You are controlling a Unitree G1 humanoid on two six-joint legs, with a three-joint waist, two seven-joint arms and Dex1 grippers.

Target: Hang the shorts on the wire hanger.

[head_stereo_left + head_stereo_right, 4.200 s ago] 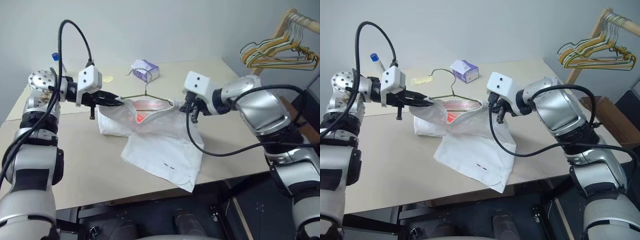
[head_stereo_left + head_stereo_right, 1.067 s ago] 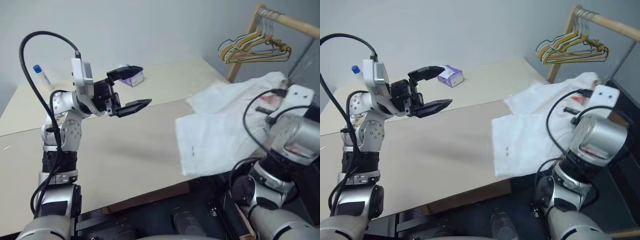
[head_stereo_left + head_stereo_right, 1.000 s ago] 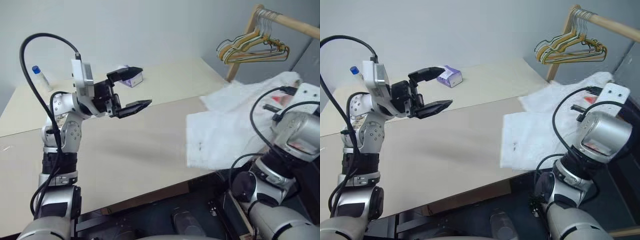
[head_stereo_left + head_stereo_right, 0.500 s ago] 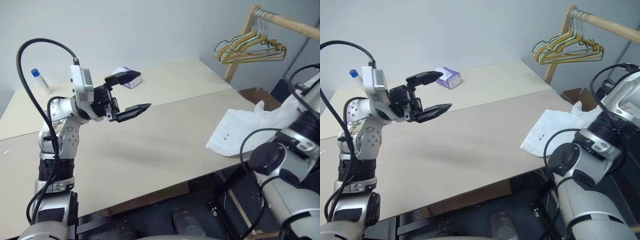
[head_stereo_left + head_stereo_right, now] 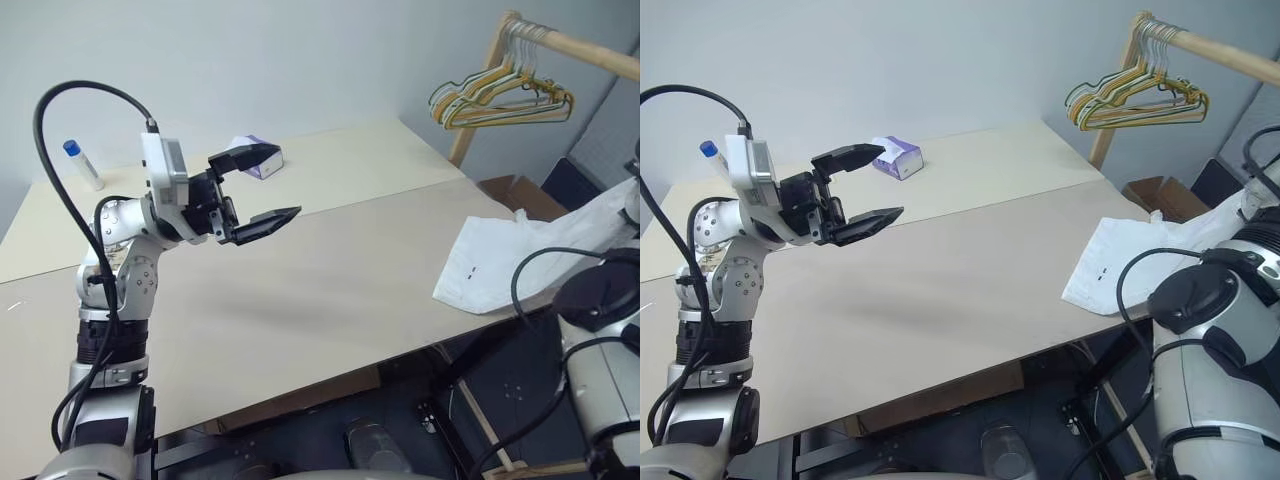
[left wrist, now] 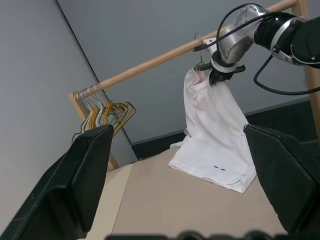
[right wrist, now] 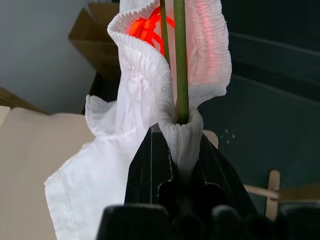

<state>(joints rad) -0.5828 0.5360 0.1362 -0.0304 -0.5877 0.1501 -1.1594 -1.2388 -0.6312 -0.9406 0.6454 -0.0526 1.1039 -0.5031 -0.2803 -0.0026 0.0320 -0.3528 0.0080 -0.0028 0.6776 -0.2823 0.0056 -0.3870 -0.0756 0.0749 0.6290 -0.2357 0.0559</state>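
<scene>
Right gripper (image 7: pixel 181 150), clamped on the shorts (image 6: pixel 212 135) and wire hanger (image 7: pixel 179 60); hanger mostly hidden by cloth. Left gripper (image 5: pixel 252 187) spread, empty.

Small tissue box (image 5: pixel 257 158) and capped tube (image 5: pixel 81 163) at surface's (image 5: pixel 300 290) far edge; white cloth shorts (image 5: pixel 510 262) draped over right edge; bunched hangers (image 5: pixel 500 95) on wooden rail (image 5: pixel 575 42) beyond.
</scene>
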